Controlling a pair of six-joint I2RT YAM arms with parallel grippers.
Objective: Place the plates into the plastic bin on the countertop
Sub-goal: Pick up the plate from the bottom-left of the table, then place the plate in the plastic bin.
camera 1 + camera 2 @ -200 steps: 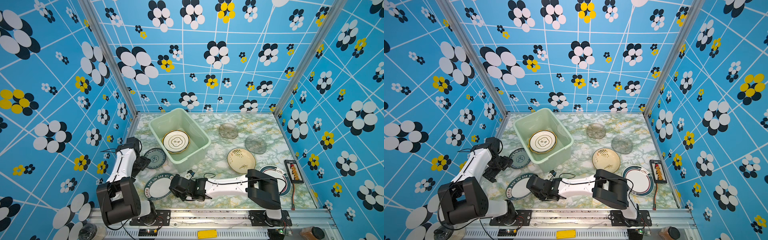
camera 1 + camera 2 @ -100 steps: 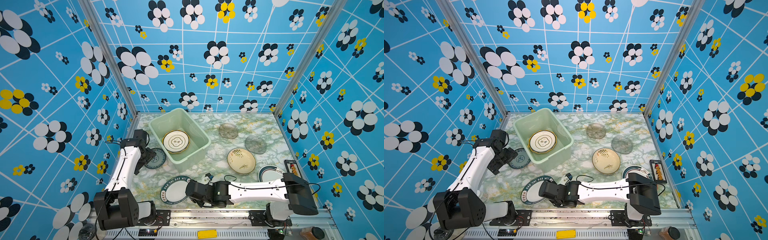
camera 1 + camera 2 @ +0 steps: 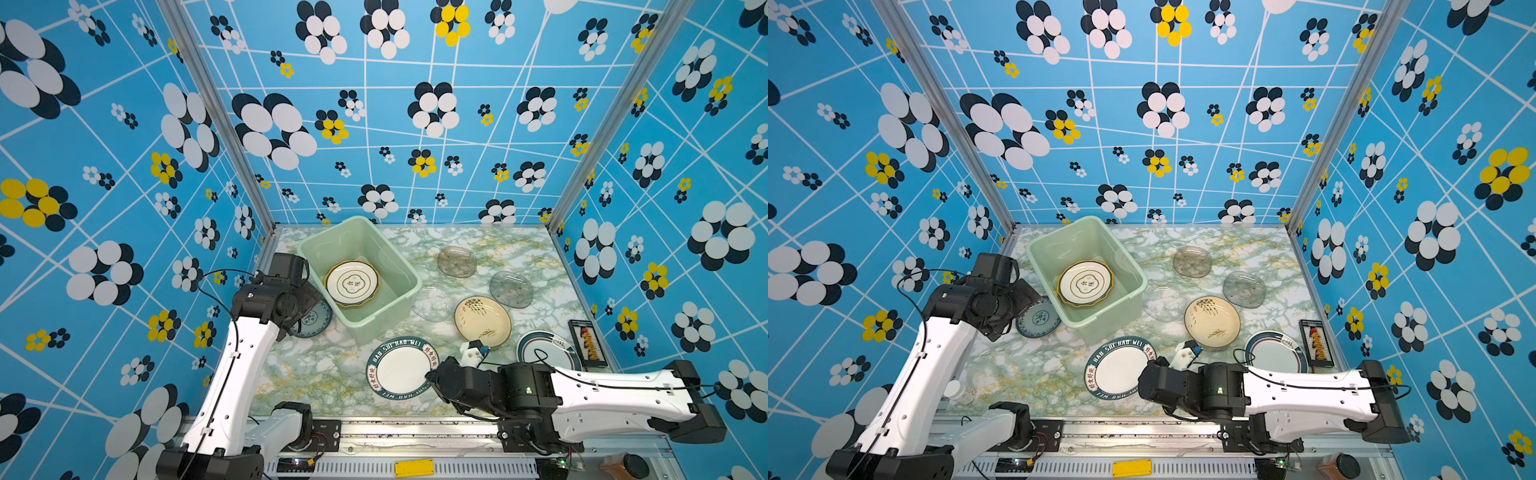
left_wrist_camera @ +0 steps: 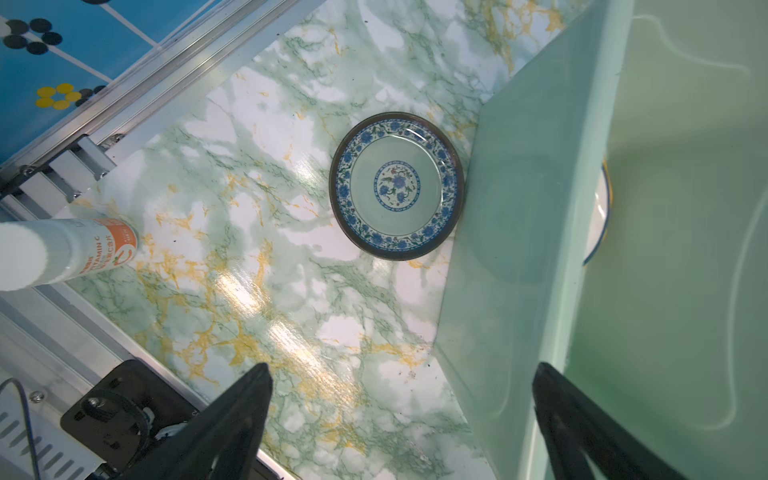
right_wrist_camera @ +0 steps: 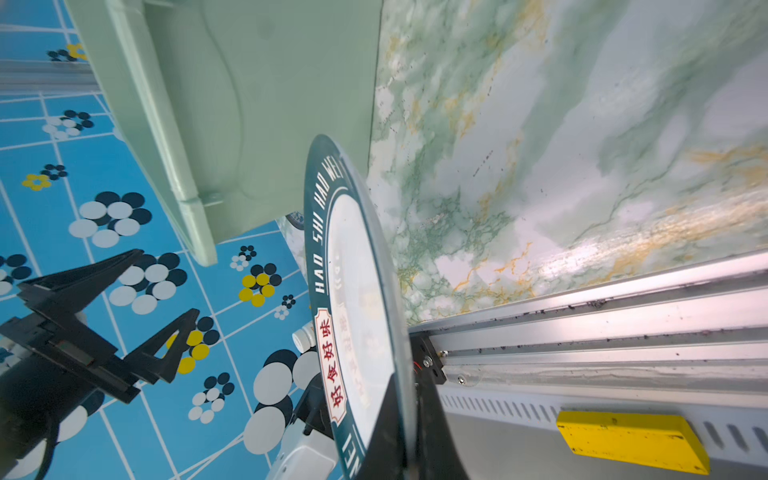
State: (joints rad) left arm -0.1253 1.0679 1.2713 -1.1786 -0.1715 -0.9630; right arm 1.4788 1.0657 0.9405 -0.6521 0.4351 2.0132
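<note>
My right gripper [image 3: 432,376] [image 5: 409,415] is shut on the right rim of a white plate [image 3: 401,368] [image 5: 357,291] with a dark lettered rim, held well above the countertop [image 3: 316,374] in front of the plastic bin [image 3: 309,249]. One gold-rimmed plate [image 3: 352,283] lies inside the bin. My left gripper [image 3: 307,299] [image 4: 401,370] hangs open over a small blue-green plate [image 3: 313,320] [image 4: 397,185] that touches the bin's left wall [image 4: 519,208]. To the right lie a cream plate [image 3: 482,322], three clear glass plates [image 3: 456,262] [image 3: 511,289] [image 3: 432,303] and another dark-rimmed plate [image 3: 544,349].
A white vitamin bottle [image 4: 70,253] [image 3: 957,390] lies at the front left corner. A black rectangular tray [image 3: 588,343] sits against the right wall. The aluminium rail [image 3: 415,428] with a yellow block [image 3: 413,467] borders the front; blue flowered walls close in the other three sides.
My right arm swung to the right, carrying the lettered plate from front left to front centre. My left gripper moved back toward the bin, staying open.
</note>
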